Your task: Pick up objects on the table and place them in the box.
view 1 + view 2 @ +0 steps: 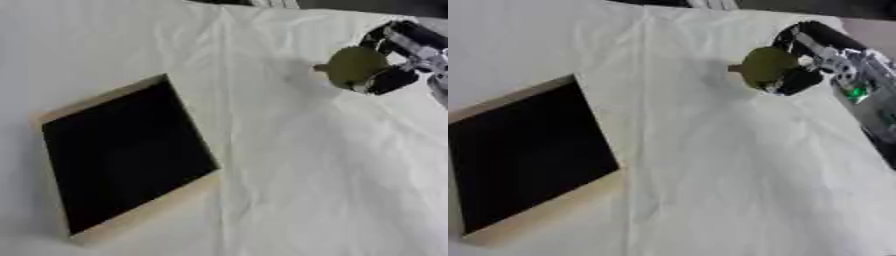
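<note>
One olive object (354, 65), unlabelled, right hand (398, 60).

No text, label, brand, number or sign can be read on anything here.

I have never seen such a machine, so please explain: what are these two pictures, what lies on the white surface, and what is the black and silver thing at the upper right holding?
Both pictures are the same moment, taken by the two eyes of a camera in a humanoid robot's head, looking down at its table. The table is covered with a white cloth. On its left side lies a shallow box with light wooden walls and a dark inside; nothing shows in it. The black and silver thing is the robot's right hand, coming in from the upper right. Its fingers curl round a round olive-green object; what the object is I cannot tell. The left hand is not visible.
</note>
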`<action>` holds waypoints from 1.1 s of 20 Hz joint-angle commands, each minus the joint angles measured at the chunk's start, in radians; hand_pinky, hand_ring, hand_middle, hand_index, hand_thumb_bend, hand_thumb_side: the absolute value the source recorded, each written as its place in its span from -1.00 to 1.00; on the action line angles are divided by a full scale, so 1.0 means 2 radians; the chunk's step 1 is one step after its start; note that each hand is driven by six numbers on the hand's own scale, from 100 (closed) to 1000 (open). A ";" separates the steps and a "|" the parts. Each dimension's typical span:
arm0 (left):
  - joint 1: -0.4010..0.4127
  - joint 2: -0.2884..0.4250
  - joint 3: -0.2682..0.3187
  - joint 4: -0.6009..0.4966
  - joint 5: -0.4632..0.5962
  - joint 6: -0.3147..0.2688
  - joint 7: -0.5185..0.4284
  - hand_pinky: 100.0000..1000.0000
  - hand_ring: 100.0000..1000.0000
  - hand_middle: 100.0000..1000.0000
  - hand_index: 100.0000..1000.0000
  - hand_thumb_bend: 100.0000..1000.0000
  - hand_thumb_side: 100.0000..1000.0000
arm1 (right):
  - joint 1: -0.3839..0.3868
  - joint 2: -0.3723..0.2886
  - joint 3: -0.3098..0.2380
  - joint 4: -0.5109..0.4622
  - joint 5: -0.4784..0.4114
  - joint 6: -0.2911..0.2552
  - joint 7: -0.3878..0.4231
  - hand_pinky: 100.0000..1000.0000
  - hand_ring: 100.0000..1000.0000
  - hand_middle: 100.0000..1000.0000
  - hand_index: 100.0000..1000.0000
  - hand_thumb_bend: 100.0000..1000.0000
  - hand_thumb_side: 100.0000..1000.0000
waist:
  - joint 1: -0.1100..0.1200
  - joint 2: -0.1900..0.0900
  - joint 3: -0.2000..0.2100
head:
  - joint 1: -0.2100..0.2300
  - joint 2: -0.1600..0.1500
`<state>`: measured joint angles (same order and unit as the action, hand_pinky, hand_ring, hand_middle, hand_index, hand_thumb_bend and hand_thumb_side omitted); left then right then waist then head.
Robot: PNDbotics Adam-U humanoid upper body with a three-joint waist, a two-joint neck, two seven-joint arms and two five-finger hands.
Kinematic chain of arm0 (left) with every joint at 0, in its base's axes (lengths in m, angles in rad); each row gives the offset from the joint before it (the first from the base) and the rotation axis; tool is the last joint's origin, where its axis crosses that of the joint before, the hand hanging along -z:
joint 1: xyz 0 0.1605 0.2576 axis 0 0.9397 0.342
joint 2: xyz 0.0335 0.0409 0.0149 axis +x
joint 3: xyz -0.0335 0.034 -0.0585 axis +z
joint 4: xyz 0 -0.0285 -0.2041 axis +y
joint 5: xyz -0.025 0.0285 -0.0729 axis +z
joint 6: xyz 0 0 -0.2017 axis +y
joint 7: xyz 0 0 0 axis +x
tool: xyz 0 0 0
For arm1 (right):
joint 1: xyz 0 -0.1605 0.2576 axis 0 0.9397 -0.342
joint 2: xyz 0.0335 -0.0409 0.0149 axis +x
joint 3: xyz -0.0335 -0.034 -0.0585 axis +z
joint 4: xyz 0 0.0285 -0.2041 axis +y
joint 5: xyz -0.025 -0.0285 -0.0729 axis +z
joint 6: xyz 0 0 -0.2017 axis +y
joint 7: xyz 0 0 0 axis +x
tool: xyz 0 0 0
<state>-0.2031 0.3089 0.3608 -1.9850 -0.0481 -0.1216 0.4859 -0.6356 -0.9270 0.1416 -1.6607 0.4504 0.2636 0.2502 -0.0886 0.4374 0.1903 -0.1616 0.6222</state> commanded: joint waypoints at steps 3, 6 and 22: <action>-0.003 0.011 0.001 -0.008 0.000 0.000 0.000 -0.11 -0.15 0.00 0.35 -0.59 0.07 | -0.035 -0.027 -0.008 -0.070 0.023 -0.035 -0.012 0.38 -0.21 -0.17 0.12 -0.35 -1.00 | 0.000 -0.014 0.002 | 0.001 0.001; -0.003 0.011 0.001 -0.008 0.001 0.000 -0.001 -0.11 -0.15 0.00 0.35 -0.60 0.08 | -0.063 -0.023 0.010 -0.105 0.033 -0.056 0.001 0.28 -0.20 -0.17 0.14 -0.35 -1.00 | -0.003 -0.016 0.003 | 0.003 0.001; -0.006 0.008 -0.005 -0.008 0.007 0.001 -0.008 -0.10 -0.15 0.00 0.35 -0.60 0.08 | -0.197 0.095 0.118 -0.170 0.019 -0.097 0.116 0.27 -0.10 -0.09 0.22 -0.38 -1.00 | -0.007 -0.024 0.021 | -0.009 0.005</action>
<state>-0.2061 0.3089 0.3501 -1.9850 -0.0417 -0.1186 0.4752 -1.0069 -0.7489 0.3644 -1.9799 0.4941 0.0845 0.4638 -0.1100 0.4156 0.2315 -0.1753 0.6283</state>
